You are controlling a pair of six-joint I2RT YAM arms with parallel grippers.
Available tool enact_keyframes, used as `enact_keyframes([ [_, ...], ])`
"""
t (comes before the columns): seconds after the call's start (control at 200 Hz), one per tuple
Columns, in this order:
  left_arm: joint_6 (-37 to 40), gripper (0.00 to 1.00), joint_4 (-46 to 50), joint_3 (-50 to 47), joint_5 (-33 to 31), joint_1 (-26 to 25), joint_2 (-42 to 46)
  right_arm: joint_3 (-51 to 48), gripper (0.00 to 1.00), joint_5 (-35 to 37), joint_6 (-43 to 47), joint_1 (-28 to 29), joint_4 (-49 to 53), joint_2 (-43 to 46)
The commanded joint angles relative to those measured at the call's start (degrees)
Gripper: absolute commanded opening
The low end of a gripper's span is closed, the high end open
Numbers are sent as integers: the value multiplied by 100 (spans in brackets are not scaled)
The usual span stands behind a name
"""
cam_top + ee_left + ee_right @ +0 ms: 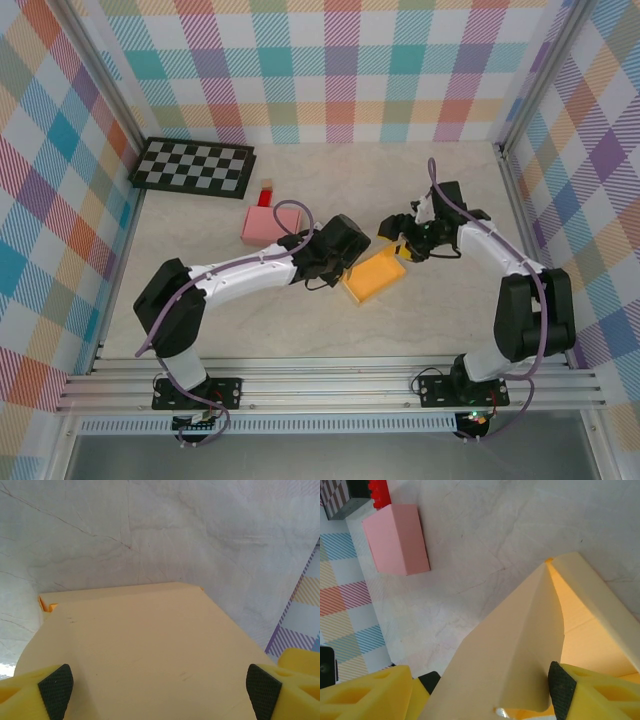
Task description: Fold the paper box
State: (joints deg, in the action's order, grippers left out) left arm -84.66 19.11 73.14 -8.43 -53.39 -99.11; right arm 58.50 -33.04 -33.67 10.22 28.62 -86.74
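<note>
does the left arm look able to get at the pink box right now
Probably yes. The pink box lies close beside the left hand, with nothing between them; the hand is open, over the yellow box.

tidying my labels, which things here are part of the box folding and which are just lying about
In the job: yellow paper box, left claw, right claw.
Lying about: pink box, red piece, checkerboard.
</note>
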Motion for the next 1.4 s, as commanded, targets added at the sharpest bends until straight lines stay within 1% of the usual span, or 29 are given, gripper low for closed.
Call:
enact_keyframes([
  [0.0, -98, 91, -195, 193, 43, -106, -95, -177, 73, -184, -324, 95, -292, 353],
  [0.19, -179, 90, -268, 227, -55, -172, -134, -432, 72, 11, -509, 243, -381, 689],
  [0.365, -144, 89, -250, 395, -231, -166, -249, -518, 67, 554, -97, 305, 35, 829],
  [0.475, 74, 89, -49, 629, -270, -141, -350, -577, 68, 776, 223, 303, 275, 894],
  [0.555, 482, 88, 294, 710, -559, -109, -228, -514, 70, 989, 564, 304, 449, 999],
  [0.62, 1071, 87, 520, 675, -873, -35, 8, -387, 69, 1251, 928, 301, 605, 1134],
  [0.68, 1776, 85, 808, 676, -1092, 59, 282, -191, 69, 1507, 1384, 305, 763, 1233],
  [0.74, 2639, 84, 997, 662, -1211, 147, 581, 11, 69, 1686, 1935, 305, 908, 1286],
  [0.83, 3991, 83, 1261, 680, -1216, 170, 1016, 308, 69, 1934, 2771, 305, 1129, 1324],
  [0.905, 4668, 83, 1613, 637, -1264, 166, 1361, 408, 67, 2294, 3137, 305, 1178, 1440],
  [0.98, 5041, 81, 1844, 357, -1308, 167, 1812, 312, 67, 2488, 3324, 305, 1035, 1666],
  [1.065, 5299, 78, 1931, -27, -1073, 163, 2346, 45, 60, 2653, 3424, 305, 834, 2088],
  [1.11, 5328, 76, 1956, -239, -892, 170, 2607, -157, 52, 2600, 3466, 305, 760, 2340],
  [1.195, 5349, 73, 1889, -658, -523, 168, 3024, -623, 45, 2177, 3425, 312, 760, 2798],
  [1.235, 5338, 71, 1837, -841, -417, 155, 3192, -834, 45, 2077, 3340, 314, 842, 3002],
  [1.31, 5324, 70, 1767, -1128, -291, 153, 3442, -1274, 45, 2024, 3127, 314, 884, 3420],
  [1.395, 5325, 69, 1643, -1426, -216, 153, 3613, -1810, 45, 1882, 3084, 325, 601, 3888],
])
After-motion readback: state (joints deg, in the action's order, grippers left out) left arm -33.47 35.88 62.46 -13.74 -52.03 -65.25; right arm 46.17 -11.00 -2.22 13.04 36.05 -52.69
